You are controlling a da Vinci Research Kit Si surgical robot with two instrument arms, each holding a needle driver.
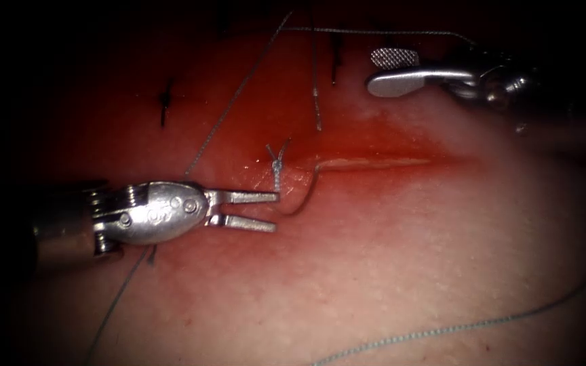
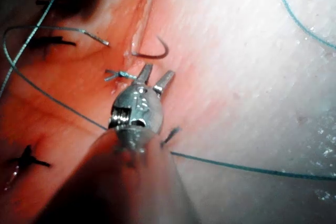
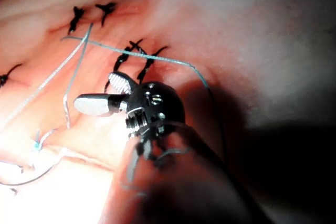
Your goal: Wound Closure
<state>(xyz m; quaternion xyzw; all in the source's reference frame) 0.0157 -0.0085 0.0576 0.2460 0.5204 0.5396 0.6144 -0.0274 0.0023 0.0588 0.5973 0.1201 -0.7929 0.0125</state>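
Tissue: I see the pork belly tissue (image 1: 388, 271) across the whole field, pale to the right and wet with red fluid (image 1: 347, 146) round the cut (image 1: 381, 162). It looks soft and slick; I judge it would give and tear if pulled hard.
Left tool: my left tool (image 1: 276, 211) comes in from the picture's left, jaws spread, holding nothing. The tips sit just beside the needle's outer bend, and I cannot tell whether they touch it.
Right tool: my right tool (image 1: 391, 69) hovers above and to the right of the cut, well apart from the needle. Its jaws are parted, the ridged inner face of one showing, and they hold nothing.
Thread: the thread (image 1: 442, 331) is loose, one run across the lower tissue, others crossing above the cut and under the left tool's shaft. It looks light and limp, easy to snag.
Needle: the curved needle (image 1: 310, 186) lies at the left end of the cut, free of both tools. One end seems to enter the tissue there; in the left wrist view the needle (image 2: 152, 53) reads as a small hook near the cut edge. Stiff, thin and slippery, I judge; best taken on the body of the curve, not the point.
Knot: a tied stitch (image 1: 277, 161) with short cut ends stands just left of the needle.
Containers: none here.
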